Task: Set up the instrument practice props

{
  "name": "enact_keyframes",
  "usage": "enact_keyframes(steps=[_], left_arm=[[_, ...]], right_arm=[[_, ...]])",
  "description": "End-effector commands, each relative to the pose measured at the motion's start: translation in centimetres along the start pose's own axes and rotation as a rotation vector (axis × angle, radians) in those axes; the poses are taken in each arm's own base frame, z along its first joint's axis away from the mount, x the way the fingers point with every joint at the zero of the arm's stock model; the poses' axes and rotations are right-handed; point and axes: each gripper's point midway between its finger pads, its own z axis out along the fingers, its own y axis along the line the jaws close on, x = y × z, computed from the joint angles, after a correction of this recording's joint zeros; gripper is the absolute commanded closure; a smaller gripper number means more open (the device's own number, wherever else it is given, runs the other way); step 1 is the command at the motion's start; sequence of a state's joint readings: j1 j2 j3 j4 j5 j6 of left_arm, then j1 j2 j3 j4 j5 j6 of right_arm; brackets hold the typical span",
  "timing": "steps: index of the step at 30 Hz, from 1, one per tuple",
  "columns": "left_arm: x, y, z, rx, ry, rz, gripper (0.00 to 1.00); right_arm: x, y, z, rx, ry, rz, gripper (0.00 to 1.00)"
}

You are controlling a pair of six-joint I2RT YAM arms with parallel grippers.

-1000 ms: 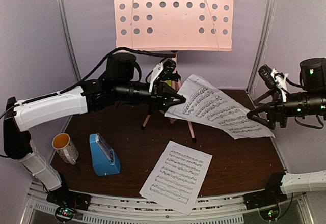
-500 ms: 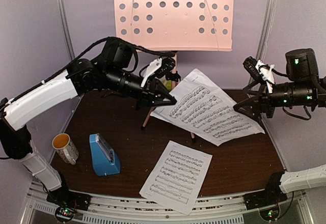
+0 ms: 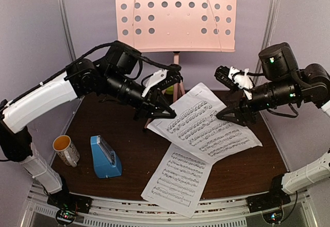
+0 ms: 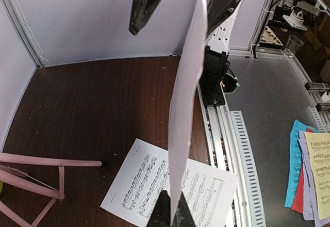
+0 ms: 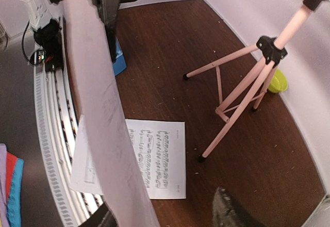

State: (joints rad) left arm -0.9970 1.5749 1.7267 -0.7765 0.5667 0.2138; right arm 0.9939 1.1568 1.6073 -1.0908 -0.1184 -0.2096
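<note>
A white sheet-music page hangs tilted in the air over the table. My left gripper is shut on its left corner; in the left wrist view the page runs edge-on up from my pinched left gripper. My right gripper is open and straddles the page's far edge, one finger on each side. A second page lies flat near the front edge. The pink music stand is at the back. The blue metronome stands front left.
A cream mug sits left of the metronome. The stand's tripod legs spread over the back of the table, with a lime-green bowl behind them. Purple walls close in the table on three sides.
My right gripper has swung left and inward to the held page, its jaws now astride the edge. My left arm has drawn back and lowered the page's corner slightly.
</note>
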Motion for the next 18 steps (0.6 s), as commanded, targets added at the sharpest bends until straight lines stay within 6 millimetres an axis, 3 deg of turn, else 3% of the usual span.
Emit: enact_keyframes(steps=[1,3,5,6,9,12,14,18], left_arm=[[-1.2,0.1,-0.9,-0.031,-0.018,0.04,1.0],[-1.2,0.2,-1.0,-0.043,-0.016,0.039,1.0],[-1.2,0.6,-0.9,-0.062,-0.022,0.031,1.0],[-1.3,0.8,-0.9,-0.074,-0.029,0.029,1.0],[-2.2,1.8,-1.4,-0.145,-0.085,0.022,0.95],[-2.8,3.3,-2.2,-0.233,-0.142,0.001,0.81],[-3.1,4.4,-2.9,-0.284,-0.18,-0.04,0.53],[-3.5,6.6,-4.6,-0.401,-0.261,-0.123,0.27]], right_arm=[[0.0,0.3,0.3,0.016,0.031,-0.016,0.54],[0.1,0.3,0.5,0.024,0.044,-0.011,0.71],[0.1,0.3,0.4,0.027,0.041,0.003,0.95],[0.0,0.2,0.3,0.032,0.03,0.014,1.0],[-0.5,-0.2,-0.5,0.061,-0.03,0.043,1.0],[-0.8,-0.8,-1.7,0.098,-0.099,0.069,1.0],[-0.9,-0.9,-2.3,0.11,-0.139,0.084,1.0],[-0.8,-0.8,-2.4,0.104,-0.185,0.126,1.0]])
